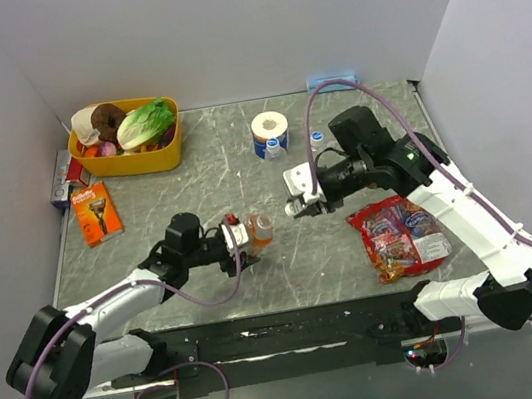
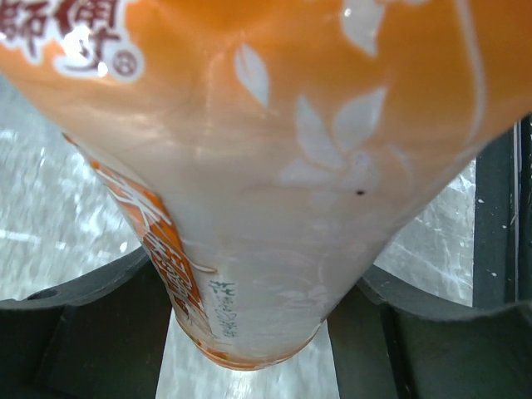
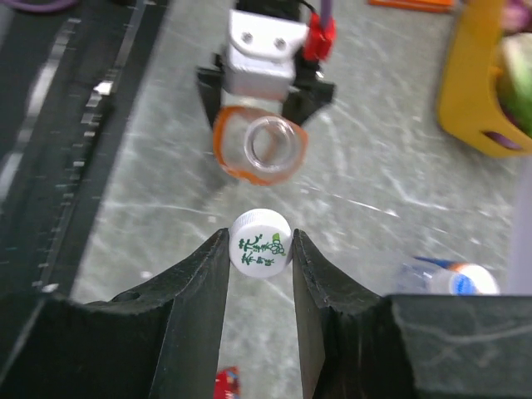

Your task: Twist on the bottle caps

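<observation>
The white cap (image 3: 260,243) is pinched between the right gripper's (image 1: 294,208) jaws, near the open mouth of the orange drink bottle (image 3: 270,145). The left gripper (image 1: 248,235) clamps that bottle upright above the grey table (image 1: 191,176)

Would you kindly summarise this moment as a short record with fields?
Left fingers: shut on the orange drink bottle, upright, mouth open
Right fingers: pinching a white cap by its sides
Cap to bottle: apart, not yet on the mouth
Elsewhere: toilet roll, snack packet, yellow tub
</observation>
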Controlling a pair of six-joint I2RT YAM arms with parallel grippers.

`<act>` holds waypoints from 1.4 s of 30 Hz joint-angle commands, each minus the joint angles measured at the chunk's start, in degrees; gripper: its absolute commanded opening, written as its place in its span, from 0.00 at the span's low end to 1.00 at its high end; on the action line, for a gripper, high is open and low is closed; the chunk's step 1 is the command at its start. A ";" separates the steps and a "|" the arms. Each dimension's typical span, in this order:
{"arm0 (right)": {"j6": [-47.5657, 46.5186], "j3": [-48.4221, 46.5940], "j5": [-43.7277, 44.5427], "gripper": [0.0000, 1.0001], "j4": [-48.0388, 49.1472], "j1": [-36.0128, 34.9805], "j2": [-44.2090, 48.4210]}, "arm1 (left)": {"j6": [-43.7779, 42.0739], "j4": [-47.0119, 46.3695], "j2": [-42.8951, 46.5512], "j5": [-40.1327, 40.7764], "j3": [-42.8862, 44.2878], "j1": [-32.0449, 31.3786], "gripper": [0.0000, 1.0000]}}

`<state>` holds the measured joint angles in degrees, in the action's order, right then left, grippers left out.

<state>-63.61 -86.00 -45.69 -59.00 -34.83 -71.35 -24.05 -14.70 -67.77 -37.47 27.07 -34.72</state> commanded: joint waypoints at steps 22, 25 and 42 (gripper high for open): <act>3.23 2.67 7.28 0.29 3.63 -16.32 -2.12 | -5.57 -11.23 0.97 0.30 -5.36 -7.47 0.01; 2.44 2.68 9.04 0.29 3.46 -17.46 -2.65 | -5.57 -10.18 1.23 0.30 -5.19 -7.64 0.01; 0.07 3.99 18.00 0.28 -0.85 -19.84 -5.20 | 2.86 -12.10 3.34 3.46 -6.06 -7.64 0.01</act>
<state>-63.99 -83.22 -31.22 -58.54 -54.17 -75.50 -25.19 -21.04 -67.11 -33.65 20.38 -42.00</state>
